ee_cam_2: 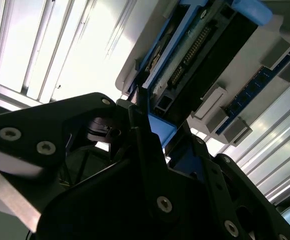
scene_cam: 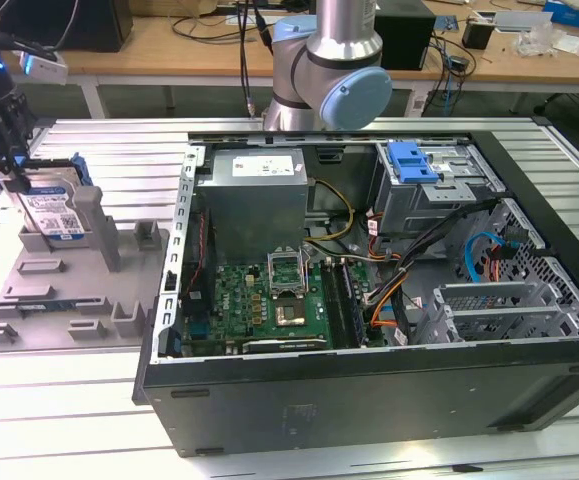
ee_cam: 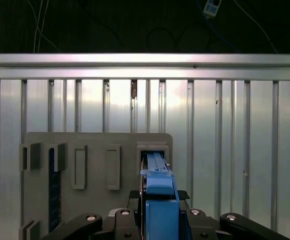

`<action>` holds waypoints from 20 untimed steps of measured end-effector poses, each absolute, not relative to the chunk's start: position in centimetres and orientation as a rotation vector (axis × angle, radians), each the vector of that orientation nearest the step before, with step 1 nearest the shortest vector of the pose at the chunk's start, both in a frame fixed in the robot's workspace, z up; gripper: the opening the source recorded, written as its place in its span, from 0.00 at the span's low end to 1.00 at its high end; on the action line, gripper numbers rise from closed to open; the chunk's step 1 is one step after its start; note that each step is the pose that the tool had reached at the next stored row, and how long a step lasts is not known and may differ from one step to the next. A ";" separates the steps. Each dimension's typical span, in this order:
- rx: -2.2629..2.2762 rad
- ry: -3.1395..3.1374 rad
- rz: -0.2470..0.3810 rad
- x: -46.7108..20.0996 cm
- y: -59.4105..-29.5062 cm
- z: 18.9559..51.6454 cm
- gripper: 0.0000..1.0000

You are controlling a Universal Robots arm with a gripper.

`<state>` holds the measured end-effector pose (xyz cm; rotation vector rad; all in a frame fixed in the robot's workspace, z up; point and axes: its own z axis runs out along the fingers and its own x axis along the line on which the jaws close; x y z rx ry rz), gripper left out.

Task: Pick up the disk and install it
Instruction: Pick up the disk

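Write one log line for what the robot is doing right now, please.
gripper: jaws shut on disk | disk: upright in grey tray slot | install: not yet done

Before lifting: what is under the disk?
The disk stands on edge in the grey fixture tray, with the tool closed on its top. Its lower edge is hidden inside the tray's slot.

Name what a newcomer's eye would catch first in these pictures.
The open computer case, its green board and cables bare, sits in the middle of the exterior view. At that view's left, the tool grips the blue-framed disk, which stands upright in the grey fixture tray.
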<state>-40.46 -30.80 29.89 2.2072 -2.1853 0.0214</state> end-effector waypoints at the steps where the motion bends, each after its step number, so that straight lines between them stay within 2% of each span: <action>1: 2.207 -2.185 0.021 -40.5 -30.8 30.0 0.37; 20: 2.207 -2.185 0.022 -40.5 -29.9 34.6 0.37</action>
